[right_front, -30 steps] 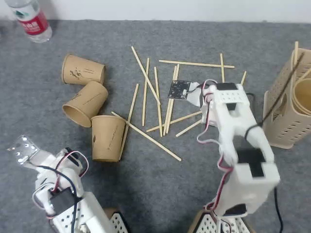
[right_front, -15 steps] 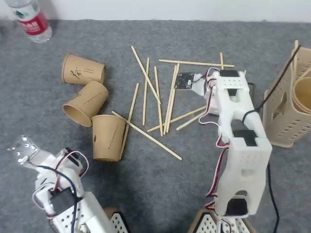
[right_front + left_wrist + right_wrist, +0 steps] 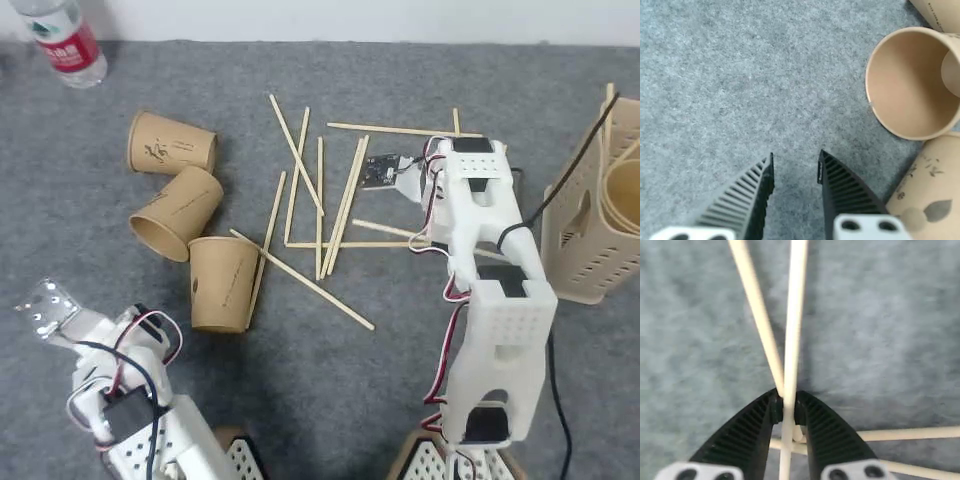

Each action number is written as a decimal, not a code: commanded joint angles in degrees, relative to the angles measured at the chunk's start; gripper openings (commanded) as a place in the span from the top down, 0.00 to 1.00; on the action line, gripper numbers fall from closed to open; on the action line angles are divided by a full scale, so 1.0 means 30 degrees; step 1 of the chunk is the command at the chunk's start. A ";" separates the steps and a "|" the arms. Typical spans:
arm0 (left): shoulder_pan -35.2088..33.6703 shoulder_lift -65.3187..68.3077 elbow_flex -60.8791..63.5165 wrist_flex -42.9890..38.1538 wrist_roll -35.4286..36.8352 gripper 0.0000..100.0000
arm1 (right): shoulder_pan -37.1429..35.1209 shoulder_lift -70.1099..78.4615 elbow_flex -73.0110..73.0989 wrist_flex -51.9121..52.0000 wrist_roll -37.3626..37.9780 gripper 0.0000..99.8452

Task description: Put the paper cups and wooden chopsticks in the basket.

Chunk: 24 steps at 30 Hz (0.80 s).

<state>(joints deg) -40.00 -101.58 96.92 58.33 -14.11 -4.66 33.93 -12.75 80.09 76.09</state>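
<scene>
A grey carpet (image 3: 330, 380) covers the table, with a strip of white wall (image 3: 350, 18) behind. A beige slotted plastic basket (image 3: 585, 240) stands at the right edge, well apart from three brown paper cups (image 3: 185, 212) lying on their sides at the left; pale wooden chopsticks (image 3: 320, 205) lie scattered between them. The right gripper (image 3: 787, 407) is pinched tight on chopsticks where two of them cross; the left gripper (image 3: 795, 167), slightly parted and holding nothing, hangs over bare carpet near one cup's open mouth. A clear plastic bottle (image 3: 62, 40) stands at the far left corner.
</scene>
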 commanded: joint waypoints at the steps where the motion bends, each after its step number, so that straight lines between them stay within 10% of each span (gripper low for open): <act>1: -0.0088 0.0147 -0.0103 0.0059 -0.0176 0.87 | -0.0190 -0.2418 -0.0850 0.2066 0.0147 0.99; 24: -0.0117 0.0147 -0.0103 0.0059 -0.0176 0.87 | -0.0161 -0.2799 0.0938 0.2740 -0.2520 0.87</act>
<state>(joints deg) -40.00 -101.58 96.92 58.33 -14.11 -4.75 26.20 -9.76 88.70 69.41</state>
